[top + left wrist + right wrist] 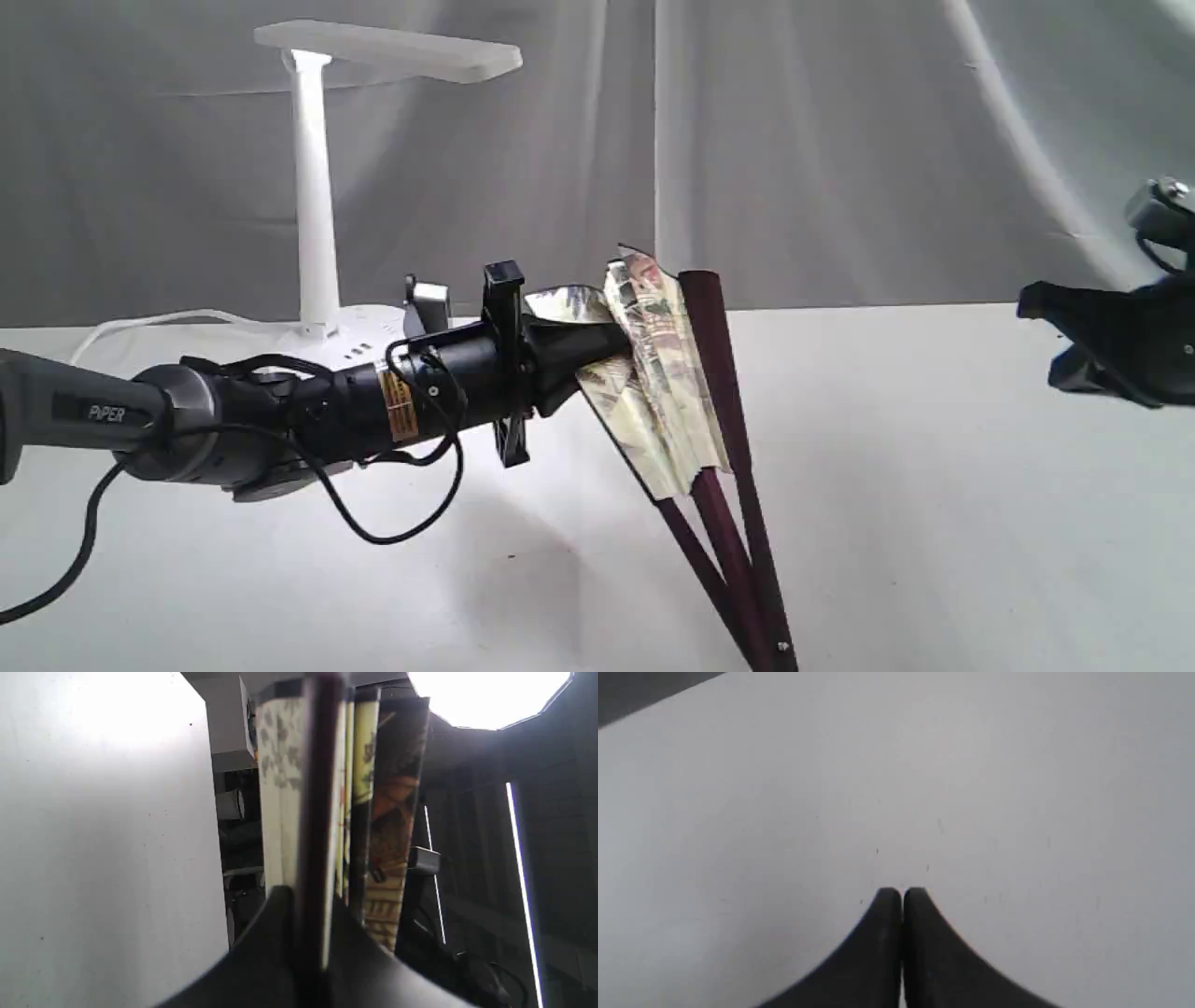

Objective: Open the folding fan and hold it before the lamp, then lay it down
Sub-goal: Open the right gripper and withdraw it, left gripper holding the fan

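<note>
Right of the lamp (314, 196), my left gripper (611, 353) clamps the half-open folding fan (667, 373). Farther right, my right gripper (902, 896) sits closed, empty.

Folding fan (665, 373) partly open, tilted; white lamp (313, 205) upright behind.

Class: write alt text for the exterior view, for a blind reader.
A black left gripper, shut on a partly opened paper folding fan with maroon ribs and a cream painted leaf, holds it tilted over a white table. A white plastic flat-headed desk lamp stands behind, further left. The black right gripper, shut and empty, hangs at the right edge.
</note>
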